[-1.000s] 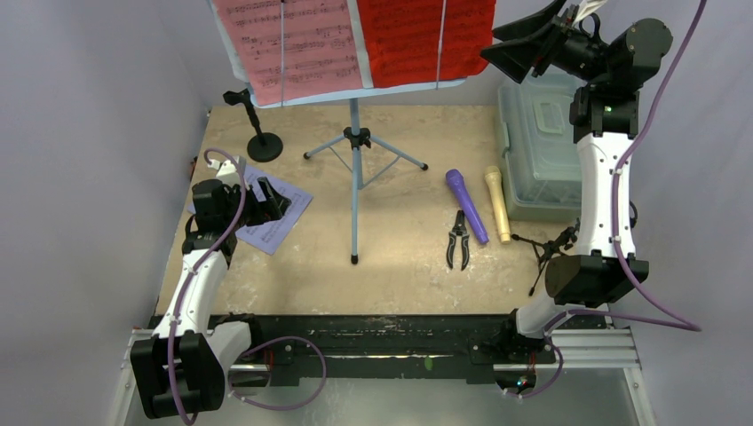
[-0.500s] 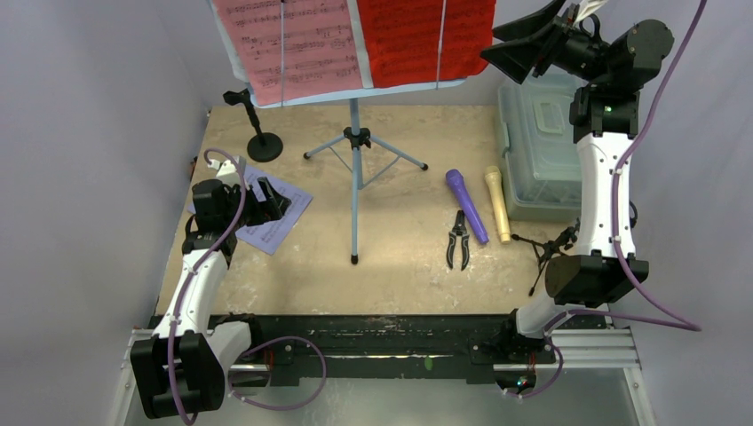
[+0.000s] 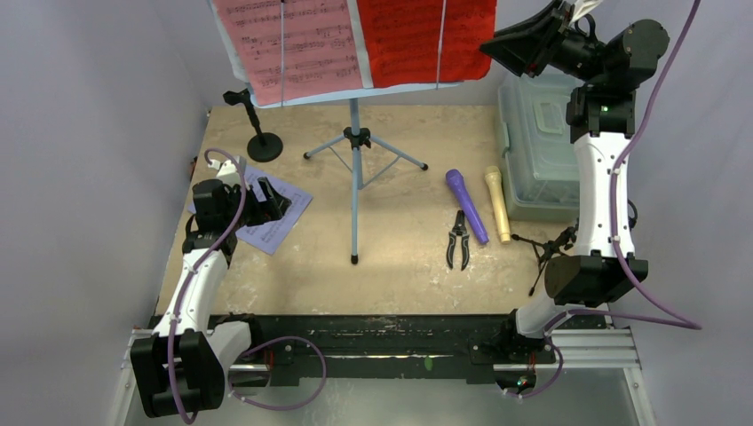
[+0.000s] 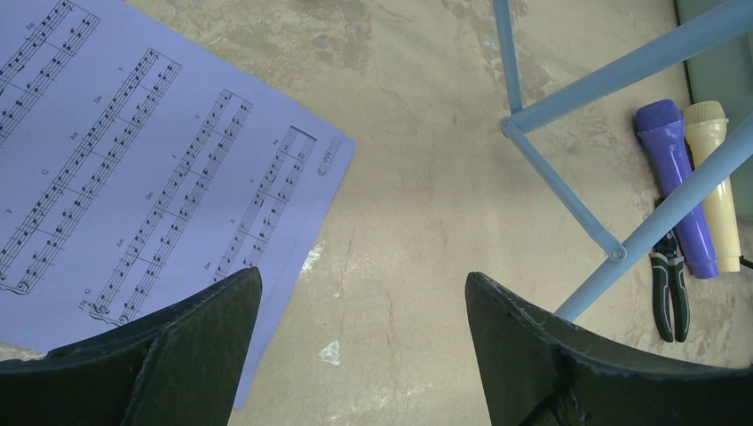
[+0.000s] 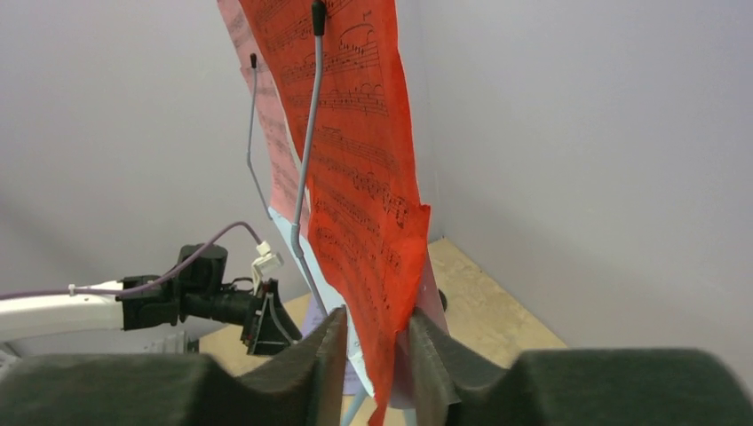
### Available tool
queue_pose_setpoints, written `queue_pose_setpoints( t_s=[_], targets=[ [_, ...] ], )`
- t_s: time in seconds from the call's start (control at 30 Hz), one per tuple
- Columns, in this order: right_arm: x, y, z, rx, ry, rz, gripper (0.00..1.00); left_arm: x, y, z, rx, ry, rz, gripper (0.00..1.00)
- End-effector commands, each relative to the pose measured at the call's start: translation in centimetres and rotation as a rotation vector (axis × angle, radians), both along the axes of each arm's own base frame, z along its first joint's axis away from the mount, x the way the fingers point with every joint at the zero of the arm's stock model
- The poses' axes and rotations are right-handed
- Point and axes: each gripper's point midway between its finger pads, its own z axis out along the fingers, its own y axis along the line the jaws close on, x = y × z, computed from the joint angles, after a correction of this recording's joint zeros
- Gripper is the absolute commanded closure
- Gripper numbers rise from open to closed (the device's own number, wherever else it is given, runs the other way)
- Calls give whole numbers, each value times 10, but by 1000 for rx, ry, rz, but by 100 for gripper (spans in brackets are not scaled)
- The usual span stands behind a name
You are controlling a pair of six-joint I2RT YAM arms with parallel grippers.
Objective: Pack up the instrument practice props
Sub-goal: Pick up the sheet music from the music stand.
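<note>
Red page (image 5: 355,177) hangs on stand (image 3: 354,191), top centre of overhead view. R gripper (image 5: 369,330) straddles its lower edge, jaws narrow; can't tell if pinched. L gripper (image 4: 364,288) spread wide over blue sheet (image 4: 133,177), mid-left. Purple mic (image 3: 468,206) lies centre-right.

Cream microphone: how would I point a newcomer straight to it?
Find the translucent grey-green box at the right edge of the table. Just left of it, two microphones lie side by side. The cream microphone is the pale one nearer the box; the purple microphone lies farther left, beside pliers.
</note>
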Motion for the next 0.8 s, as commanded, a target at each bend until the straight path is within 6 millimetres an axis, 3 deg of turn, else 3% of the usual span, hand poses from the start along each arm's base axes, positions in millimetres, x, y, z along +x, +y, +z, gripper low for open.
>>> queue_pose_setpoints(
  t_s=[0.0,0.17,0.33,0.4,0.77],
  targets=[
    [-11,2,16,0,-53,-2,71,9,1,18,24,-68,-13,16],
    [-22,4,21,-7,-80,24,78,9,0,19,23,-69,-15,16],
    [-56,14,21,46,-82,185,56,9,0,19,21,-70,-15,16],
    [-56,16,21,40,-87,183,52,9,0,19,21,-71,-14,16],
    [-49,26,27,82,-10,152,52,10,0,17,17,-63,-15,16]
  ],
)
